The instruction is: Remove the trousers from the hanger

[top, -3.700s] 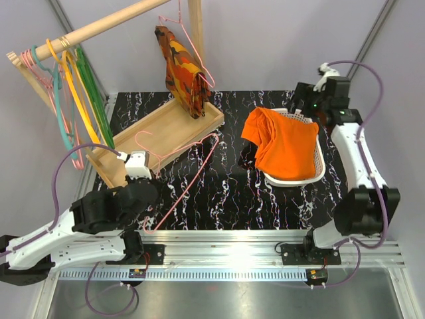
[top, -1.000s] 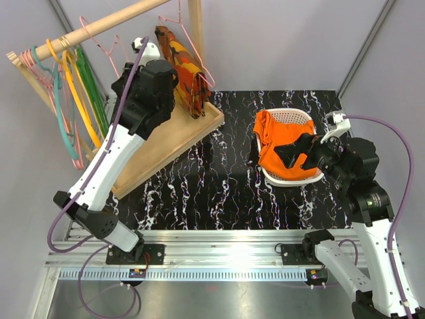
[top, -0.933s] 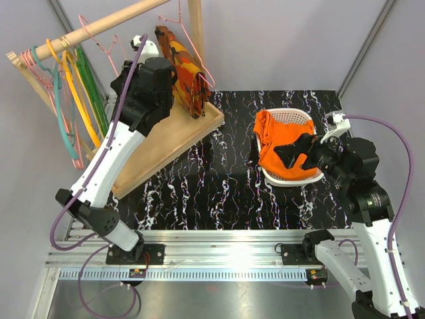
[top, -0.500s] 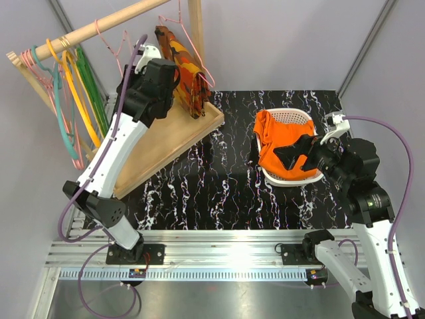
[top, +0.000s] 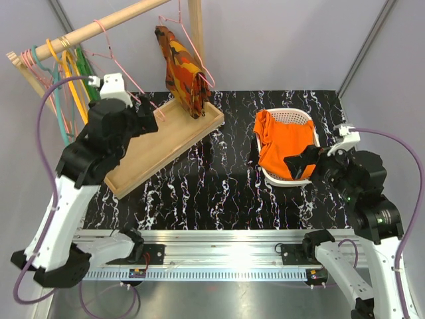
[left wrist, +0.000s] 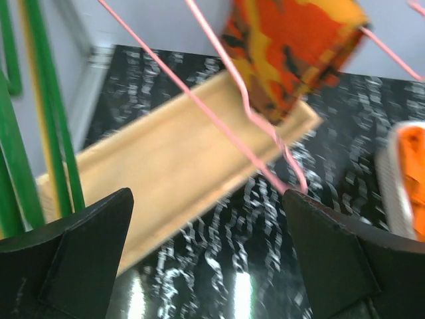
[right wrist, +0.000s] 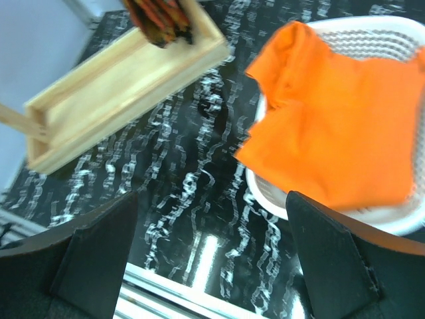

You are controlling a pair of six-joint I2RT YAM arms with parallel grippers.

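Note:
The orange trousers (top: pixel 287 143) lie bunched in a white basket (top: pixel 292 181) at the right, also seen in the right wrist view (right wrist: pixel 332 126). The thin pink hanger (left wrist: pixel 199 105) hangs bare from the wooden rod (top: pixel 126 14), its hook over the rod and its frame slanting down towards the tray. My left gripper (top: pixel 149 118) is open just below and in front of the hanger, with nothing between its fingers (left wrist: pixel 66 259). Beside the basket's near edge my right gripper (top: pixel 300 163) is open and holds nothing (right wrist: pixel 212 266).
A red, orange and yellow patterned garment (top: pixel 182 66) hangs on another pink hanger above a wooden tray (top: pixel 153 146). Green, yellow and teal hangers (top: pixel 66 86) crowd the rod's left end. A wooden post (top: pixel 196 23) stands behind the tray.
My left gripper opened and let go of the pink hanger, which now hangs on the rod. The left arm drew back down and left. The right arm shifted slightly nearer.

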